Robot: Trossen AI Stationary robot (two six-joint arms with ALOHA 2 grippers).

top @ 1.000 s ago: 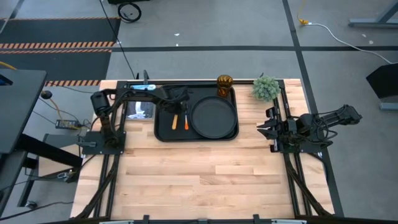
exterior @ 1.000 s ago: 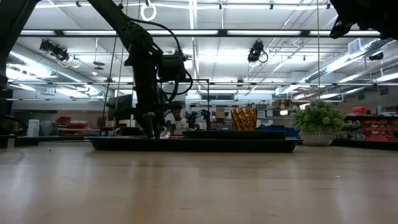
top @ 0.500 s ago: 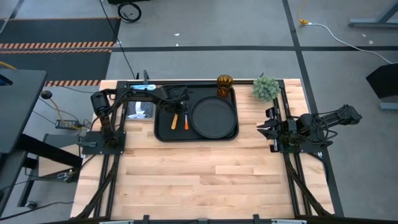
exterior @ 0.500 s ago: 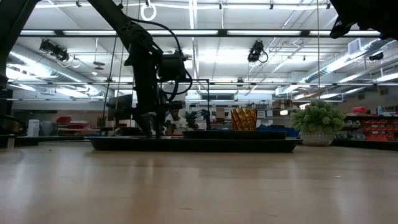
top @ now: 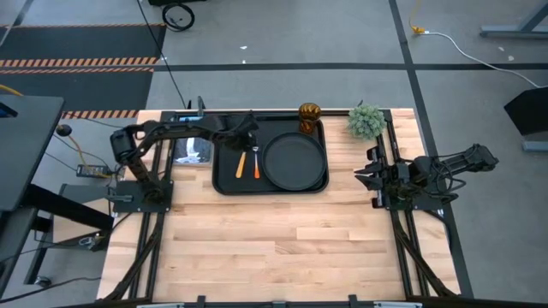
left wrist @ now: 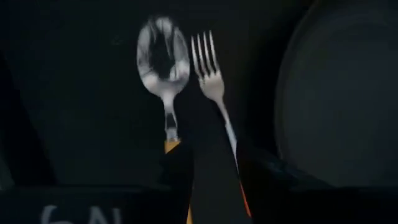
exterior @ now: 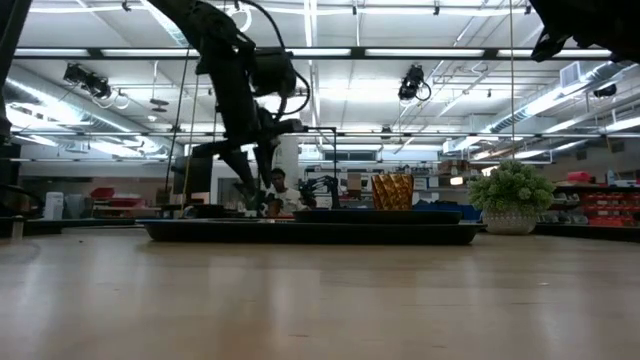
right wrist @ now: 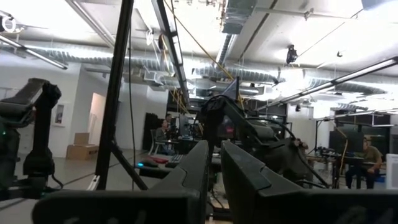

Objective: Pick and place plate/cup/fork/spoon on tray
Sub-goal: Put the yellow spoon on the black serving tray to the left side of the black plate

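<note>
The black tray [top: 227, 175] lies at the table's far middle. The round black plate [top: 294, 161] lies flat in its right half. The spoon [top: 241, 162] and the fork [top: 256, 162] lie side by side on the tray floor left of the plate, heads toward the far edge; both show in the left wrist view, spoon [left wrist: 163, 59] and fork [left wrist: 208, 62]. The amber cup [top: 309, 115] stands upright at the tray's far right corner. My left gripper [top: 242, 135] hovers above the cutlery's far ends. My right gripper [top: 361, 175] is shut and empty at the table's right edge.
A green potted plant [top: 366, 121] stands right of the tray at the far edge. A small silvery object [top: 193, 150] lies left of the tray by the left arm's base. The bare wooden table [top: 282, 248] stretches across the near half.
My left gripper has risen from just above the tray floor and now hangs clear above it. The spoon and fork have stayed flat on the tray.
</note>
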